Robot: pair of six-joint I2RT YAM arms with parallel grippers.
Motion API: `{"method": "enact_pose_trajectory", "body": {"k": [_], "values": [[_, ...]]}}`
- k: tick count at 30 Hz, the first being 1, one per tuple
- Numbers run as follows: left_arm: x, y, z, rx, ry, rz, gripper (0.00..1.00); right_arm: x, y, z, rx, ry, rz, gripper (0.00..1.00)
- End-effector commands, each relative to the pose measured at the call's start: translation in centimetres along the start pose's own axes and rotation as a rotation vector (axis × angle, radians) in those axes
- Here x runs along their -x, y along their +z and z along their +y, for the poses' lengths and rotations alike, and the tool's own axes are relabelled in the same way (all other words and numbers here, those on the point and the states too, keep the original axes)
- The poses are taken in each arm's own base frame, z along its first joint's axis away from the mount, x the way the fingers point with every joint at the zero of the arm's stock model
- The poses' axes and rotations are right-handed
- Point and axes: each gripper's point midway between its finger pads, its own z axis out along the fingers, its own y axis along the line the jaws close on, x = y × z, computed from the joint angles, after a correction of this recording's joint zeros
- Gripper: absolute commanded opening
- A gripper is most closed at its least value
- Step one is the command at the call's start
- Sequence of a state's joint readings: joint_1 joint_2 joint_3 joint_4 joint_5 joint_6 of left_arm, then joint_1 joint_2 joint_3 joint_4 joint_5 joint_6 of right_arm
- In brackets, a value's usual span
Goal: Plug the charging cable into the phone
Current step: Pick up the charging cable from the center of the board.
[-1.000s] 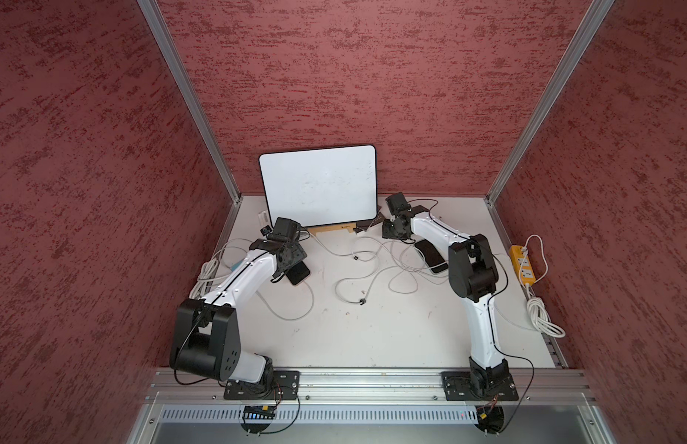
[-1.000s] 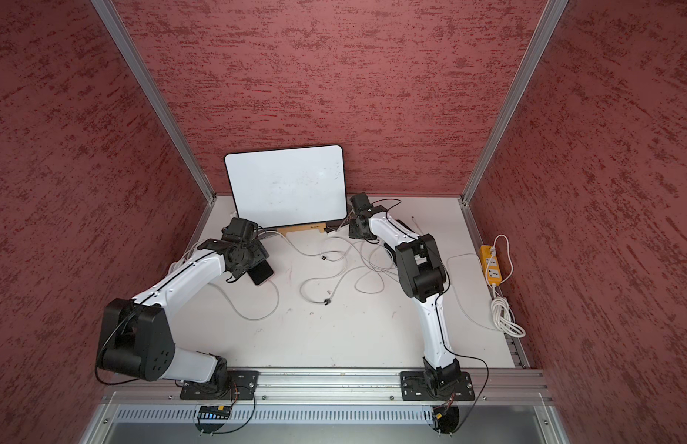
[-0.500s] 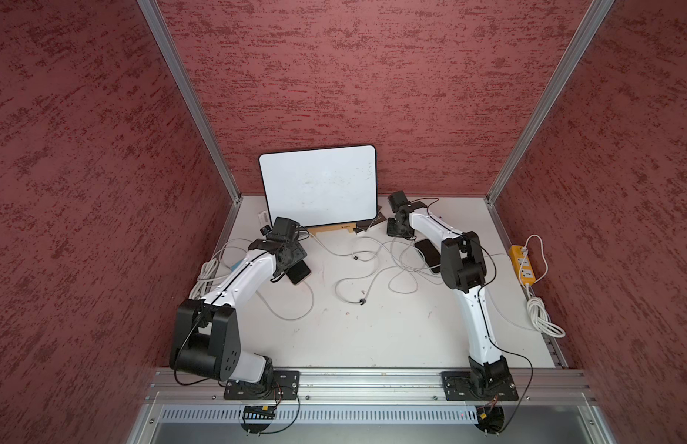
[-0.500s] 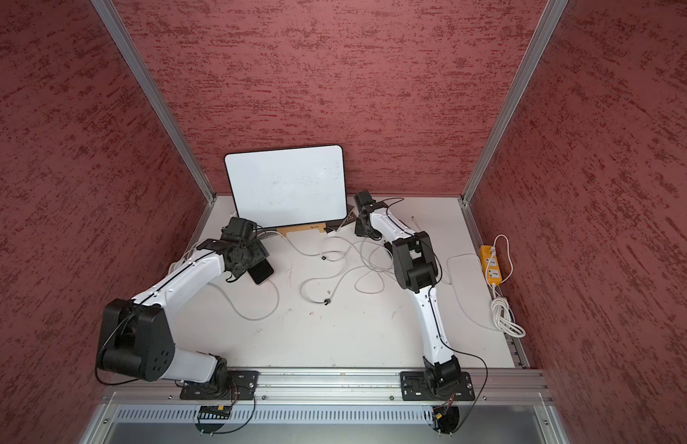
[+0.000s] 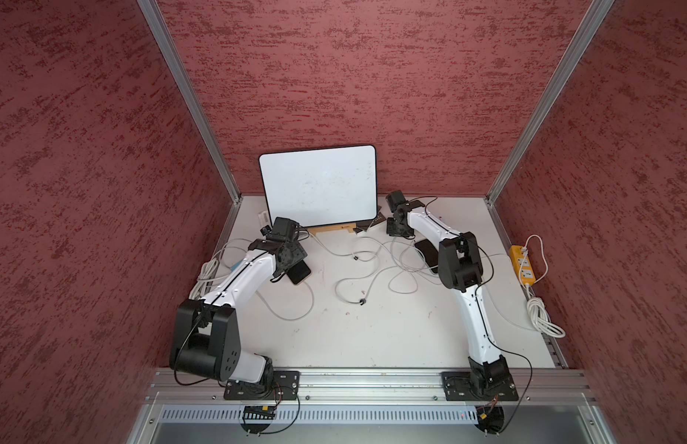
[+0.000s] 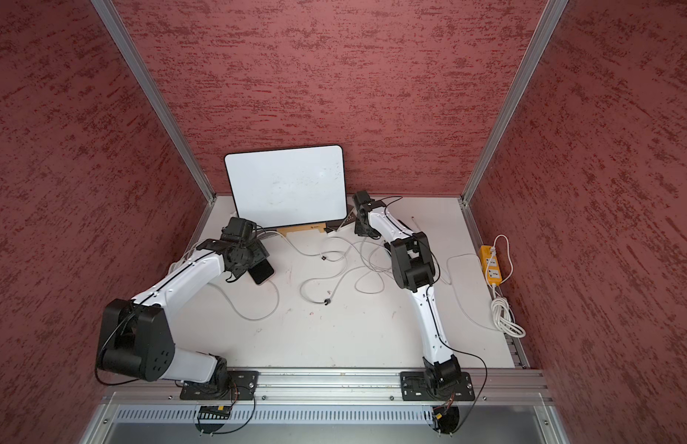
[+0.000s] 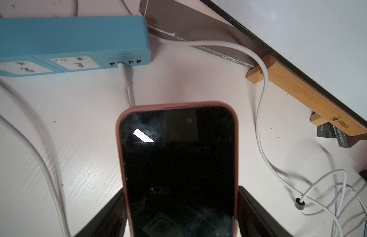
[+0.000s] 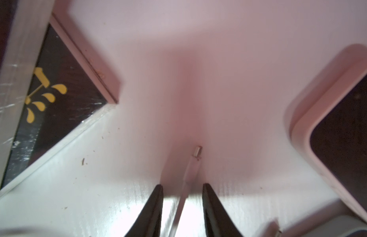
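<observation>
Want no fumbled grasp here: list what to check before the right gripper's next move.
1. Phone gripped by left gripper: ok.
2. Cable between right gripper fingers: ok.
3. Right jaws closed on cable: not ok, gaps on both sides.
4. Plug tip free, ahead of fingers: ok.
5. Second phone clear of fingers: ok.
6. Port lined up with plug: cannot tell, port hidden.

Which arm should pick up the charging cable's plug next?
Right. The right end effector straddles the cable plug, jaws open on either side; the left end effector is occupied gripping the phone.
</observation>
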State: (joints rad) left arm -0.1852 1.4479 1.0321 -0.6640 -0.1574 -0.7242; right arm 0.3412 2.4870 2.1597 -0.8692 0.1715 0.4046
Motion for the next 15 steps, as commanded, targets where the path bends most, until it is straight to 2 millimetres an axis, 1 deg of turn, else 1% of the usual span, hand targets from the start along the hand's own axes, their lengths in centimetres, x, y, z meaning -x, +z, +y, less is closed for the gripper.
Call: {"method": "enact_pose_trajectory", "body": {"k": [1,5,8,15], "values": [[1.0,-0.5,-0.7,-0.035,0.0,-0.032,0.0,-0.2,1.0,-1.2,-0.062,-0.02,0.018,0.35],[0.9,-0.5,-0.7,-0.034,0.0,-0.032,0.0,-0.3,1.3,-1.3,-0.065,-0.024,0.023,0.34],[0.9,-0.6,-0.7,-0.036,0.0,-0.032,0.0,-0.4,1.5,-1.3,-0.065,-0.024,0.027,0.27],[1.0,-0.8,-0.6,-0.037,0.0,-0.036,0.0,-0.8,2.3,-1.5,-0.071,-0.026,0.043,0.26]]}}
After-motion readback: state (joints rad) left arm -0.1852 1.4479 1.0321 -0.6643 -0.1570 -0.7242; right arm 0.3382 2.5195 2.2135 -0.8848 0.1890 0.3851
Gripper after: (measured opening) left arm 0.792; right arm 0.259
